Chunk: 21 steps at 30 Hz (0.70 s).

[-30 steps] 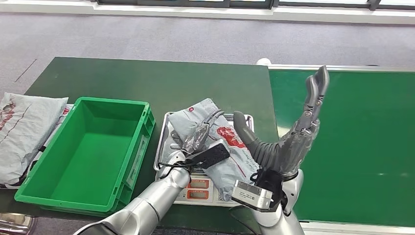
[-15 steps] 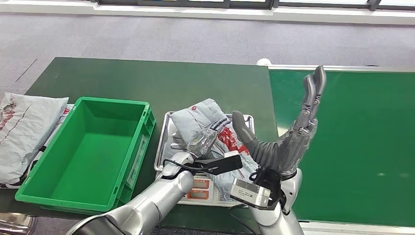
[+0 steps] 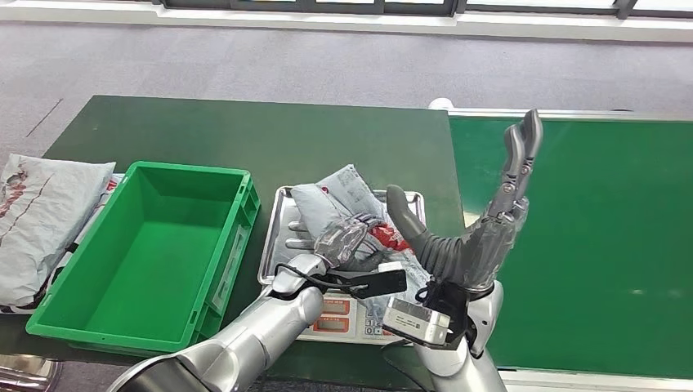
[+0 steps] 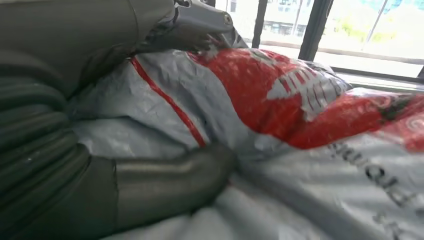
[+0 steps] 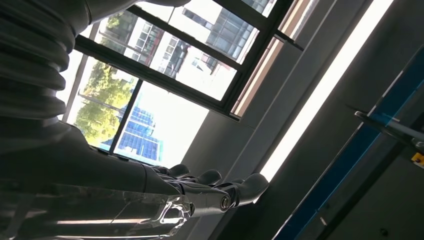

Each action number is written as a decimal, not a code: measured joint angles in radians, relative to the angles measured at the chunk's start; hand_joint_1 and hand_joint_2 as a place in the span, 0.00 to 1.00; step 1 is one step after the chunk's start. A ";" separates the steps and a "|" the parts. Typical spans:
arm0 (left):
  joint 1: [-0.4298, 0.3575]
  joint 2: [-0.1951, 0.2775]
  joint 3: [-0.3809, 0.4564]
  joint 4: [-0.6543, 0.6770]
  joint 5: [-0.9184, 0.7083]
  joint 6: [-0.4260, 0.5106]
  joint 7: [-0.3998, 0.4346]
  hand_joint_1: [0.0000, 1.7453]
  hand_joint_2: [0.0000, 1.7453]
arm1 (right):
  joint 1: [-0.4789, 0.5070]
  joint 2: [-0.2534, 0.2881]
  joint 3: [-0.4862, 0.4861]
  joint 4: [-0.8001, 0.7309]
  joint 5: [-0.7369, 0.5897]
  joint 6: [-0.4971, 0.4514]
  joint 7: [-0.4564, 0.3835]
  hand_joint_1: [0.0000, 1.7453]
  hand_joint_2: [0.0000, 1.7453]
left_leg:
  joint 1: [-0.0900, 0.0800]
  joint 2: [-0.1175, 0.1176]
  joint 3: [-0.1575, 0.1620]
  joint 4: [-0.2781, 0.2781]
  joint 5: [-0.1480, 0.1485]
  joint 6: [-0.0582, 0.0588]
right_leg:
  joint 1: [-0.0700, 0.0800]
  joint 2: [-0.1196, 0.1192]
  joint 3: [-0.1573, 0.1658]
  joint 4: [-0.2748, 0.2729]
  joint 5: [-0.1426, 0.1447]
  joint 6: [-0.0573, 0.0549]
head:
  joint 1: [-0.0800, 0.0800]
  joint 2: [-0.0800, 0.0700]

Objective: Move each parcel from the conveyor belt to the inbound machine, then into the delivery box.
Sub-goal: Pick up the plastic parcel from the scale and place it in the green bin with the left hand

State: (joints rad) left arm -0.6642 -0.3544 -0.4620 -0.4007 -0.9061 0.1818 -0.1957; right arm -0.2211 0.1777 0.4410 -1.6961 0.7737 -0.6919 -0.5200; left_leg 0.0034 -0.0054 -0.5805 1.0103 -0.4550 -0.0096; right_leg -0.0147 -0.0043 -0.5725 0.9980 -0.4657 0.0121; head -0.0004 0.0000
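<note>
My left hand [image 3: 347, 237] is clamped on the parcel [image 3: 351, 196] atop the scale [image 3: 327, 314], box [image 3: 139, 253] just leftward; right hand [image 3: 478, 233] spread, empty.

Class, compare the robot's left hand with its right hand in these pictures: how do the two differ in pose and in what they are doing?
The left robot hand is low, lying on the grey and red parcel on the scale tray; the right robot hand is raised, off the parcel. The left hand's thumb presses against the parcel; the right hand's fingers point upward, spread, holding nothing. Both are grey with ribbed covers.
</note>
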 joint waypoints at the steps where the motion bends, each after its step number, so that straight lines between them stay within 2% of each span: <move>1: 0.000 0.000 0.000 0.001 -0.001 0.000 0.000 1.00 1.00 | 0.000 0.001 0.000 0.000 0.000 0.000 0.000 0.00 1.00 | 0.000 0.000 0.000 0.000 0.000 0.000 | 0.000 0.000 0.000 0.000 0.000 0.000 | 0.000 0.000; 21: -0.001 0.008 0.002 0.002 -0.072 0.030 0.003 1.00 1.00 | -0.003 0.002 0.000 0.012 -0.010 0.000 0.000 0.00 1.00 | 0.000 0.000 0.000 0.000 0.000 0.000 | 0.000 0.000 0.000 0.000 0.000 0.000 | 0.000 0.000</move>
State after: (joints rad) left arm -0.6653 -0.3464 -0.4601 -0.3990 -0.9781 0.2117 -0.1926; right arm -0.2241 0.1793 0.4410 -1.6843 0.7638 -0.6916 -0.5200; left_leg 0.0035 -0.0052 -0.5805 1.0102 -0.4550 -0.0097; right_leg -0.0145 -0.0041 -0.5726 0.9981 -0.4658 0.0120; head -0.0004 0.0000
